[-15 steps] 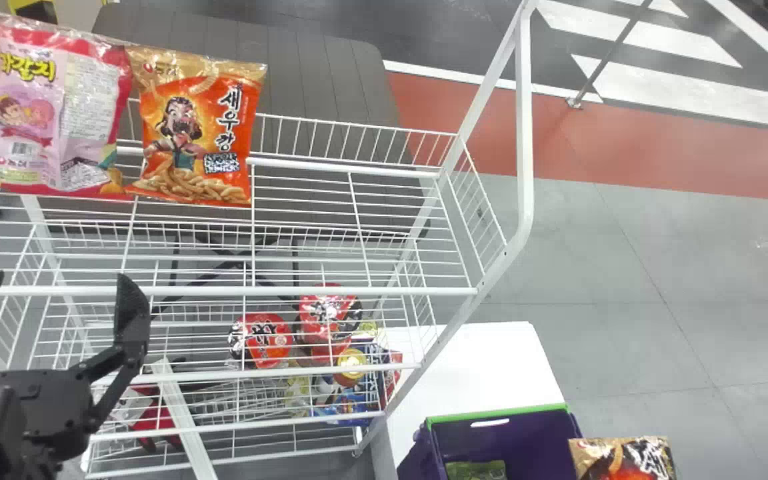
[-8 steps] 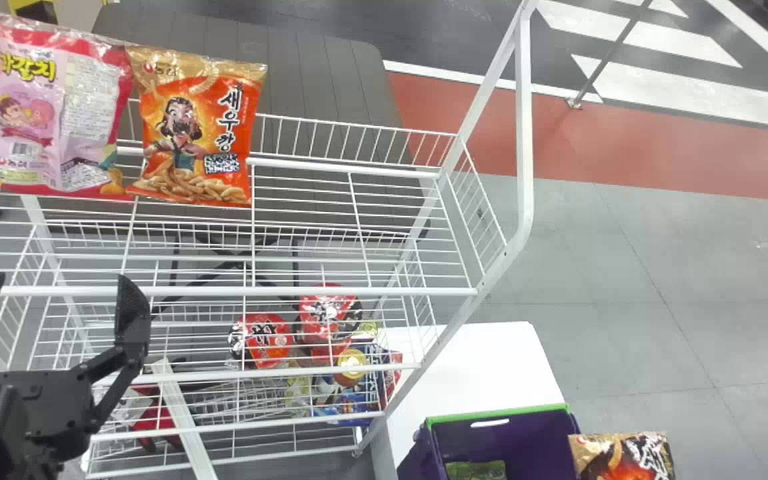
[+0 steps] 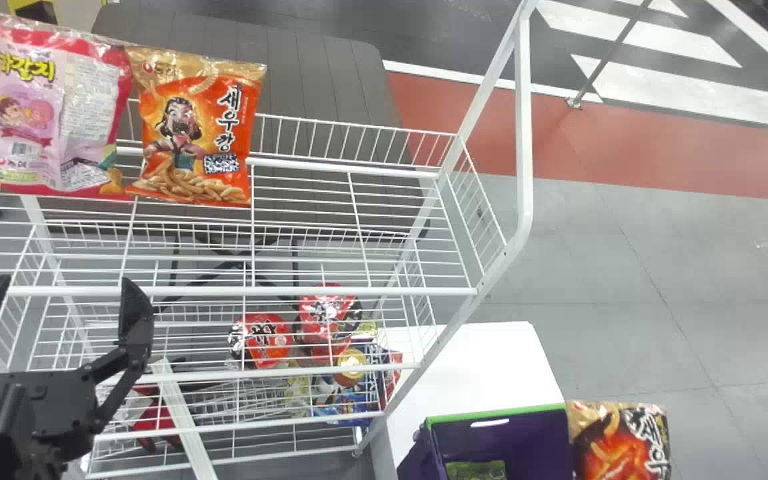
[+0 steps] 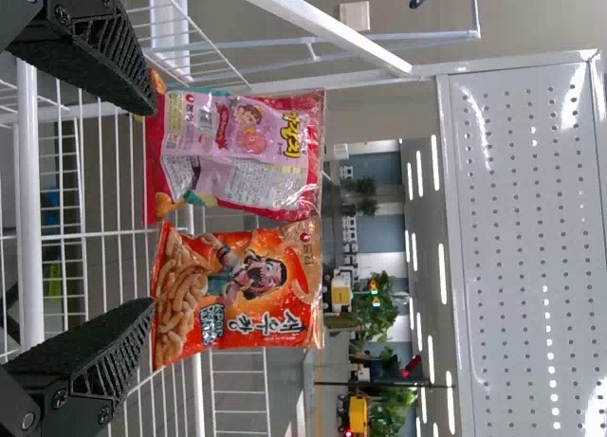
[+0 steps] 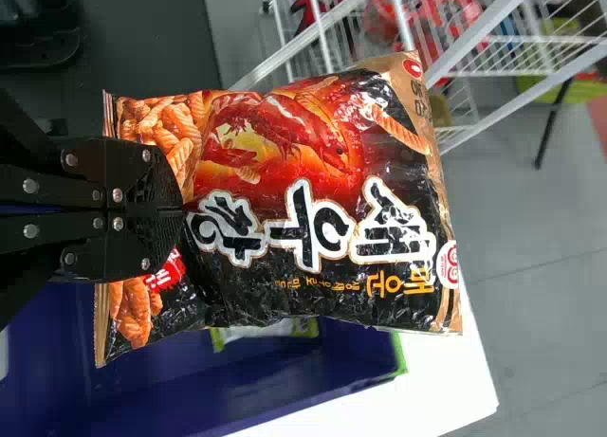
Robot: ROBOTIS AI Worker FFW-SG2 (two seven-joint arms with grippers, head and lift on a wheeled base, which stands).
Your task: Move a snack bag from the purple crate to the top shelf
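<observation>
At the head view's lower left, my left gripper (image 3: 57,320) stands open before the rack; in the left wrist view the same gripper (image 4: 152,205) has nothing between its fingers. A black and orange snack bag (image 3: 624,440) rises beside the purple crate (image 3: 501,437) in the head view. In the right wrist view my right gripper (image 5: 175,209) is shut on the lower part of this snack bag (image 5: 303,200), with the crate (image 5: 285,390) behind. On the top shelf (image 3: 357,163), a pink bag (image 3: 57,113) and an orange bag (image 3: 194,127) stand side by side at the left.
Right of the orange bag the top shelf's wire floor shows. A slanted white post (image 3: 524,133) bounds the rack's right side. Red packages (image 3: 267,340) lie on a lower level. The crate stands on a white table (image 3: 484,360) and holds a green bag (image 3: 476,470).
The black and orange bag has risen in the head view, showing more of its front. My left gripper has shifted very slightly right and down.
</observation>
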